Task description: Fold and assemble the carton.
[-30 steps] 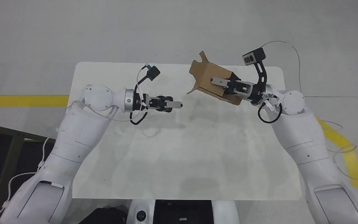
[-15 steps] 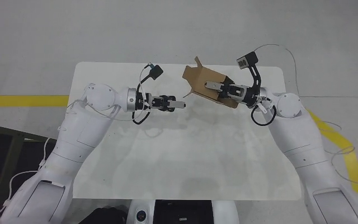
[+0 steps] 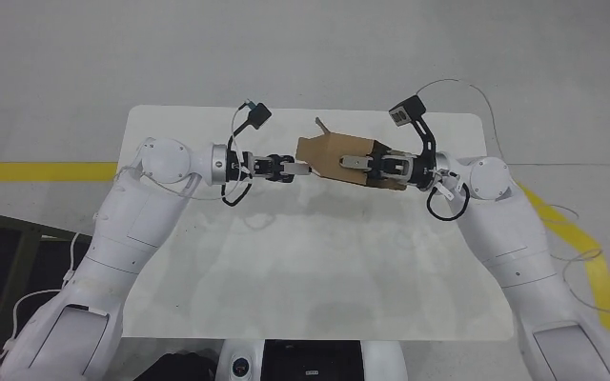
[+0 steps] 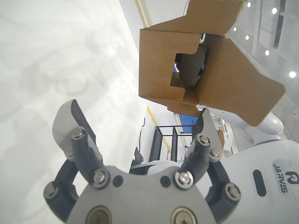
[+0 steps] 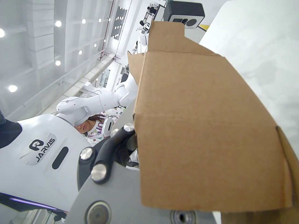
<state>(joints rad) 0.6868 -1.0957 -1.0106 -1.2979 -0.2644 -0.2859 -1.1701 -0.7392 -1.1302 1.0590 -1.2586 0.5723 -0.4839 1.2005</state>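
The carton (image 3: 324,152) hangs above the far half of the table (image 3: 191,286), clamped by the right gripper (image 3: 351,162) (one finger outside, one inside). The left gripper (image 4: 140,111), wide open and empty, is above the same half.

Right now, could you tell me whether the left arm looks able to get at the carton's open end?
Probably yes. The left tool stands open just before the carton, one finger almost touching a flap, nothing between them. The right tool holds the carton above the table.
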